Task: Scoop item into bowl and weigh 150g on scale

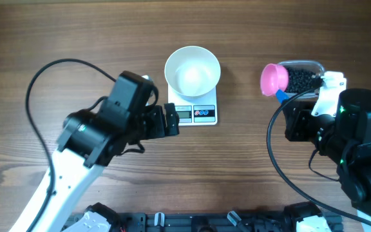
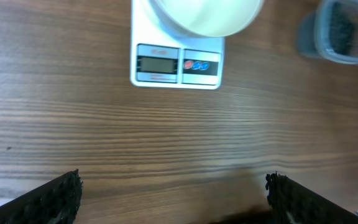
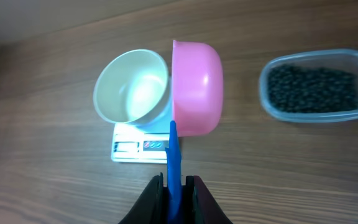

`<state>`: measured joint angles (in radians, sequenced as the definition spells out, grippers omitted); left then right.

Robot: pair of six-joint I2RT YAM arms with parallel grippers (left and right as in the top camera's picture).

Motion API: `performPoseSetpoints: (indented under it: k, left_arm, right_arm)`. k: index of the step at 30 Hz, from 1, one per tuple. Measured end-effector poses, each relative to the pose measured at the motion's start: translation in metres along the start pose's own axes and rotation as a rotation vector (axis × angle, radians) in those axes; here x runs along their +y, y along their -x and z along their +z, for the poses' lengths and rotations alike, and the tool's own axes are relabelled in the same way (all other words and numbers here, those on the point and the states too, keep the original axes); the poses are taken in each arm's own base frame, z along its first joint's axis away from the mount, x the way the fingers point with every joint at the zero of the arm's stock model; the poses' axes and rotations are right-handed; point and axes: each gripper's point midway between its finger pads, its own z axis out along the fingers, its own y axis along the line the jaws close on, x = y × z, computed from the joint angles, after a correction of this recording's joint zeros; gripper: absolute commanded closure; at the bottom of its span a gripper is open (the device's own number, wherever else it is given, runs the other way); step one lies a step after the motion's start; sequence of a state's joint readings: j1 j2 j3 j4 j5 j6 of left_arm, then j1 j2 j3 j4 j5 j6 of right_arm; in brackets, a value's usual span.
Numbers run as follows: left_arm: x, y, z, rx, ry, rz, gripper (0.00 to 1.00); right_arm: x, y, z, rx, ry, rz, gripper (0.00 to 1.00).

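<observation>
– White all through: the bowl [image 1: 192, 71] shows no beans inside. It sits on the scale [image 1: 197, 113], about midway along the tabletop [image 1: 57, 26] and nearer the far edge than the near one.
– So nothing is weighed yet?
– It looks that way. The display is too small to read, but with a bare bowl the weighing has hardly begun.
– Where are the beans [image 1: 301, 80]?
– All in the clear tub [image 1: 315, 65], toward the right edge of the tabletop, apart from the scale.
– And the scoop [image 1: 274, 78]?
– Pink, with a blue handle [image 3: 173, 152]. The right tool [image 3: 174, 193] has its fingers clamped together on that handle. The cup hangs just beside the tub's left end, between tub and bowl. No beans show in it from above.
– The left tool [image 1: 171, 120]?
– Its fingers stand wide apart and hold nothing. From above it lies near the scale's left side, though its own wrist view shows bare wood between them.
– What is left, then?
– Nearly everything, by this reading. The scoop has to dip into the tub, carry a load across, tip it into the bowl, and repeat until the display reaches the target. Only the set-up is done: bowl on scale, scoop in grip.
</observation>
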<state>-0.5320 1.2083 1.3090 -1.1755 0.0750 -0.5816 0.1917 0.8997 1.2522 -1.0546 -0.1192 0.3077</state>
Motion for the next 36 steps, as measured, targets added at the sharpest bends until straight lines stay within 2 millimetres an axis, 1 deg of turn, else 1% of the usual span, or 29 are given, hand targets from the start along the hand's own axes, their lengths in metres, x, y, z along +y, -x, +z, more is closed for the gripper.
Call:
performPoseSetpoints:
  k: [3,6,11,15,18,22,25,28,31,34,36]
  left_arm:
    - [0.005,0.002,0.014,0.015,0.062,-0.015,0.0]
    - [0.008,0.004,0.027,0.024,0.113,-0.013,0.0]
    - [0.002,0.009,0.057,0.04,0.157,0.007,0.0]
    - [-0.002,0.008,0.073,0.057,0.177,0.008,0.0]
    - [0.001,0.008,0.075,0.05,0.201,-0.003,0.0]
    - [0.011,0.004,0.067,0.041,0.232,-0.01,0.0]
    - [0.023,-0.007,0.065,0.023,0.229,-0.014,0.0]
    - [0.028,-0.022,0.072,0.001,0.164,-0.024,0.0]
    - [0.025,-0.031,0.08,-0.01,0.085,-0.032,0.0]
    - [0.011,-0.019,0.083,-0.06,0.019,-0.036,0.0]
    - [0.005,-0.014,0.085,-0.077,-0.004,-0.046,0.0]
  right_arm:
    - [-0.004,0.002,0.0,-0.01,-0.024,0.0,0.96]
    - [-0.005,0.01,0.0,-0.043,-0.035,-0.003,0.96]
    - [-0.008,0.014,-0.001,-0.064,-0.054,-0.004,0.96]
    - [-0.009,0.014,-0.001,-0.065,-0.059,-0.002,0.96]
    - [-0.009,0.014,-0.001,-0.063,-0.06,-0.002,0.96]
    - [-0.011,0.01,-0.001,-0.046,-0.065,0.0,0.96]
    - [-0.011,0.008,-0.001,-0.04,-0.067,0.0,0.96]
    - [-0.011,0.007,-0.001,-0.037,-0.068,0.0,0.96]
    - [-0.012,0.006,-0.001,-0.029,-0.071,0.0,0.96]
    - [-0.012,0.005,-0.001,-0.026,-0.072,0.0,0.96]
    - [-0.012,0.005,-0.001,-0.026,-0.072,0.0,0.96]
